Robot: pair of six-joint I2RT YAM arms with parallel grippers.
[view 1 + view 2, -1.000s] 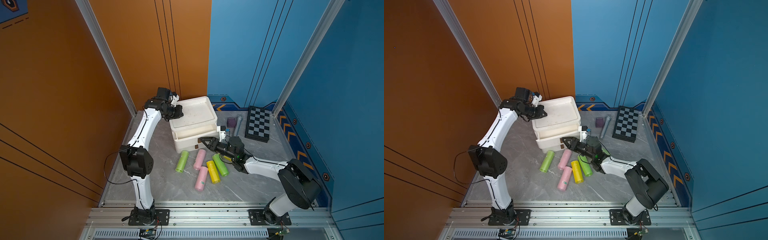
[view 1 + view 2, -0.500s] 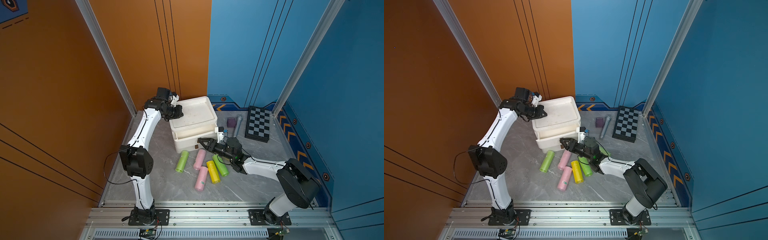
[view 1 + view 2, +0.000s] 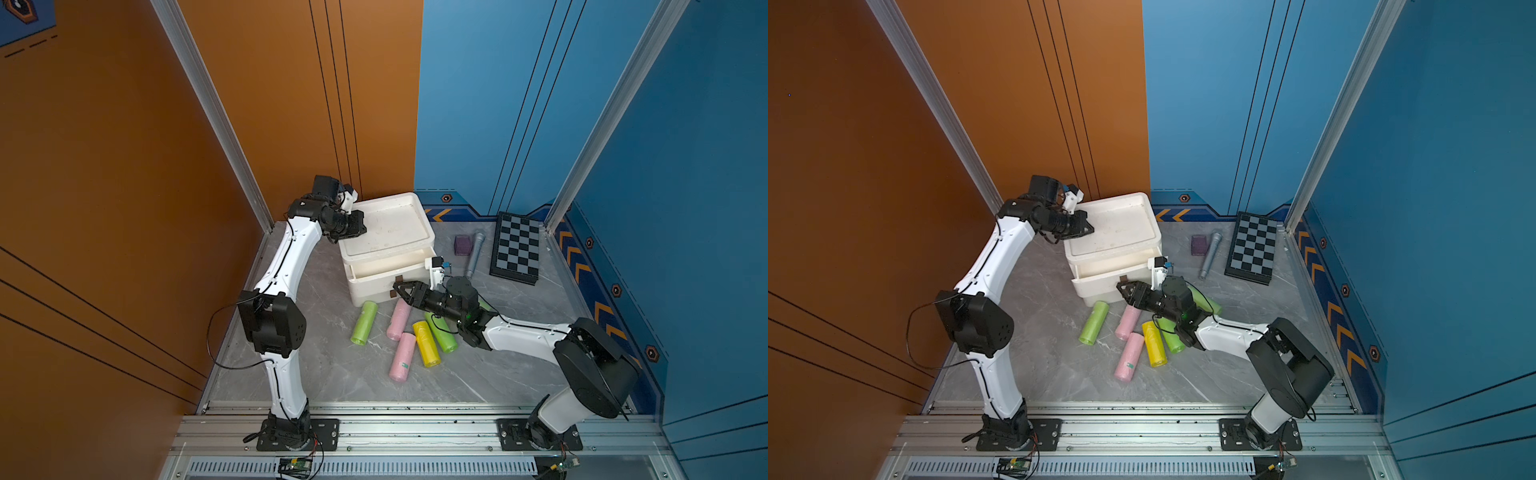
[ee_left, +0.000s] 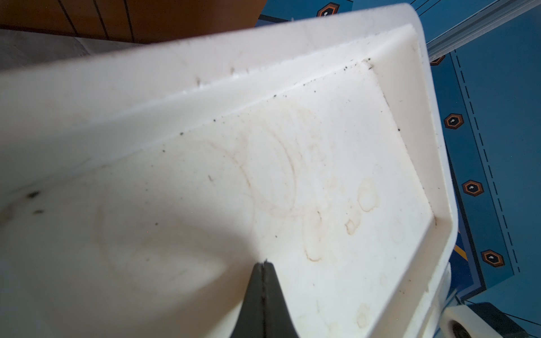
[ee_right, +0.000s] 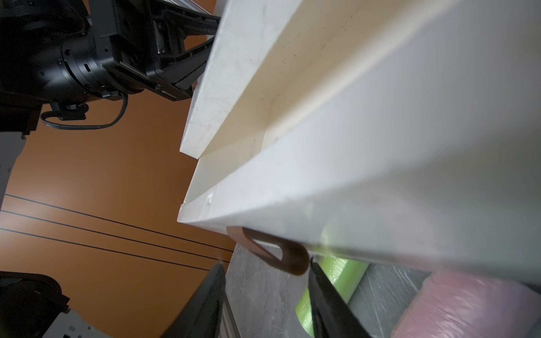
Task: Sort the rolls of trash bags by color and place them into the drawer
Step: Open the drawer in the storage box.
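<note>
Grey marble tabletop [image 3: 332,374]; orange wall [image 3: 124,166]; blue wall [image 3: 478,104]; left jaws closed; right jaws parted.

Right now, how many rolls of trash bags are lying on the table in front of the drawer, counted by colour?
Lime green rolls: 3, the last one partly hidden behind the right arm
Pink rolls: 2
Yellow rolls: 2, one hidden behind the right arm
Total: 7
</note>
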